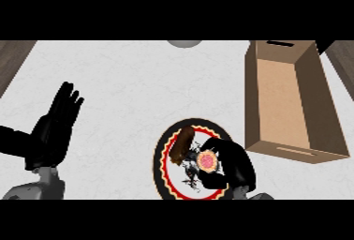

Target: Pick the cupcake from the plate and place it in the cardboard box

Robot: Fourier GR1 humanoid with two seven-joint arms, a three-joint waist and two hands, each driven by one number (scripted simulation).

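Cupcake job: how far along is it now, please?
Done: nothing visibly yet; the cardboard box shows no cupcake inside. In hand: the right robot hand is over the plate, next to the pink-topped cupcake; a grasp cannot be confirmed. Remaining: lifting it, carrying it to the box, releasing it. The left robot hand rests open at the left.

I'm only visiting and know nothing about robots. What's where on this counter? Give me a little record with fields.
plate: on the counter, red-and-black rim
cupcake: at the plate, pink top showing
right hand: over the plate, fingers curled round the cupcake
left hand: open, resting at the left, fingers up
cardboard box: open, right of the plate, nothing seen inside
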